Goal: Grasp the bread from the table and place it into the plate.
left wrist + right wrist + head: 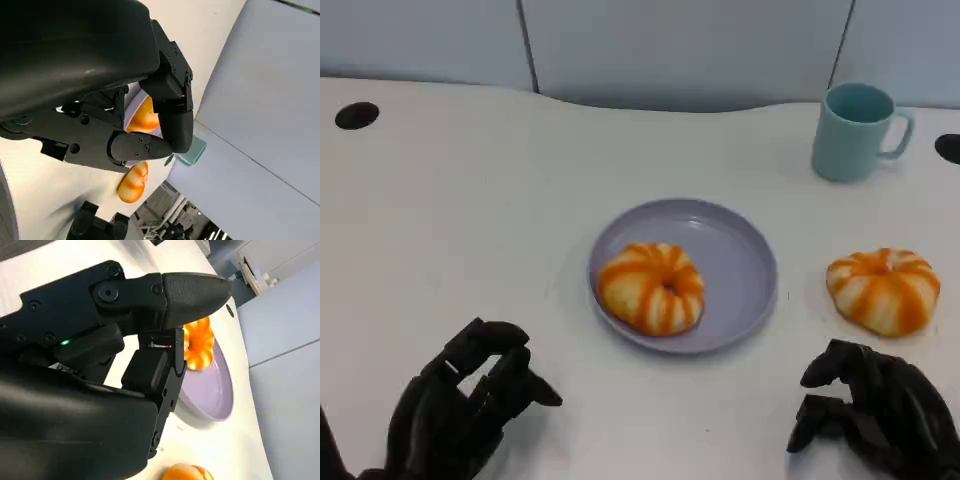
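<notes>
1. The tabletop [470,200] carries a lilac plate [740,250] near its middle, and one orange-striped bread [652,287] already lies in the plate, toward the plate's near-left side
2. A second bread [883,289] lies on the bare tabletop toward the right edge, apart from the plate's rim; this is judged to be the piece yet to be moved
3. A pale blue mug [855,130] stands upright toward the far right corner, well apart from both breads
4. The right hand [875,415] sits at the near edge, just in front of the second bread and not touching it; its fingers [830,368] are curled inward and hold nothing
5. The left hand [460,405] sits toward the near left corner, well apart from the plate; its fingers [505,365] are loosely bent, apart from one another, and hold nothing
6. Handling judgement: the bread appears light, soft and compressible, with a rounded, lobed, ring-like form and a matte surface that should not slip
7. Recommended hold: close the right hand from above across the outer flanks, with light pressure, since a hard squeeze is likely to dent or tear it
8. Risk: the free plate area lies on the right side; a careless release may leave the piece on the rim or against the first bread
</notes>
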{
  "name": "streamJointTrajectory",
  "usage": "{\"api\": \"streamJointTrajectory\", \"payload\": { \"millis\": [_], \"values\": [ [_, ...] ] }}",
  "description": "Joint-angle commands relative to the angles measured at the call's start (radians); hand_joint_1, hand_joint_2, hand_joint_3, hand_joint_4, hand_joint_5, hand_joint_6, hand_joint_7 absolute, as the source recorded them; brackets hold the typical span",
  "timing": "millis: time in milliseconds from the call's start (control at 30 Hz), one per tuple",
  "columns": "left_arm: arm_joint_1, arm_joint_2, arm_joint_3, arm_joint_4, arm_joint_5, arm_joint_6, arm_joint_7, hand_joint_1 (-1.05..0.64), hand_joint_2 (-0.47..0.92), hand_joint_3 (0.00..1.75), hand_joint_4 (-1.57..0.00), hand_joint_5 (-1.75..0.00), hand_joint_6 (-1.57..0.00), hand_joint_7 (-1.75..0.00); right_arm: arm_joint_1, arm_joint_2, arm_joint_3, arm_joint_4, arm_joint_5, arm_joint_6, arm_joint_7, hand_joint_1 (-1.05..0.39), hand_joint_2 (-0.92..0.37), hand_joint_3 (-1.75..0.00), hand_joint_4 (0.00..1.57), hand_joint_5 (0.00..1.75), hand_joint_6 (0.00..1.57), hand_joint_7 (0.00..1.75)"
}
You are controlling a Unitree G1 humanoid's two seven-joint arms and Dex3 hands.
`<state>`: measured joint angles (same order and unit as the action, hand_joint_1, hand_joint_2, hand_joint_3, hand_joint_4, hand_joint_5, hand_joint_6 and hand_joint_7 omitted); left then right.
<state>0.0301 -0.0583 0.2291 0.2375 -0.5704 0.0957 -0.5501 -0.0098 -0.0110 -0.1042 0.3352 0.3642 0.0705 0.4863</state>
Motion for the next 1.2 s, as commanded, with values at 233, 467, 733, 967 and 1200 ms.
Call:
{"api": "streamJointTrajectory", "payload": {
  "millis": [233, 467, 733, 967, 1200],
  "values": [
    [-0.019, 0.008, -0.019, 0.067, 0.083, -0.144, -0.002, -0.27, 0.68, 0.82, -0.71, -1.65, -0.62, -1.43, -0.005, -0.029, -0.031, 0.025, 0.0, -0.013, 0.011, -0.43, -0.92, -0.41, 1.25, 1.03, 1.14, 0.95],
    [-0.052, 0.008, -0.017, 0.128, 0.083, -0.186, -0.022, -0.3, 0.7, 0.78, -0.7, -1.62, -0.62, -1.39, -0.032, -0.036, -0.044, 0.078, -0.002, -0.041, 0.034, -0.43, -0.92, -0.42, 1.25, 1.02, 1.13, 0.96],
    [-0.079, 0.019, -0.011, 0.161, 0.083, -0.211, -0.027, -0.29, 0.72, 0.76, -0.7, -1.64, -0.62, -1.39, -0.055, -0.033, -0.052, 0.104, 0.001, -0.031, 0.023, -0.44, -0.92, -0.4, 1.25, 1.03, 1.1, 1.02],
    [-0.08, 0.022, -0.013, 0.144, 0.084, -0.203, -0.004, -0.28, 0.68, 0.79, -0.7, -1.67, -0.66, -1.38, -0.056, -0.038, -0.047, 0.105, -0.003, -0.044, 0.036, -0.43, -0.92, -0.44, 1.24, 1.04, 1.07, 1.07],
    [-0.086, 0.025, -0.015, 0.149, 0.076, -0.193, -0.029, -0.28, 0.68, 0.79, -0.69, -1.68, -0.65, -1.37, -0.059, -0.039, -0.046, 0.111, -0.004, -0.052, 0.041, -0.42, -0.92, -0.44, 1.26, 1.02, 1.11, 1.01]
  ]
}}
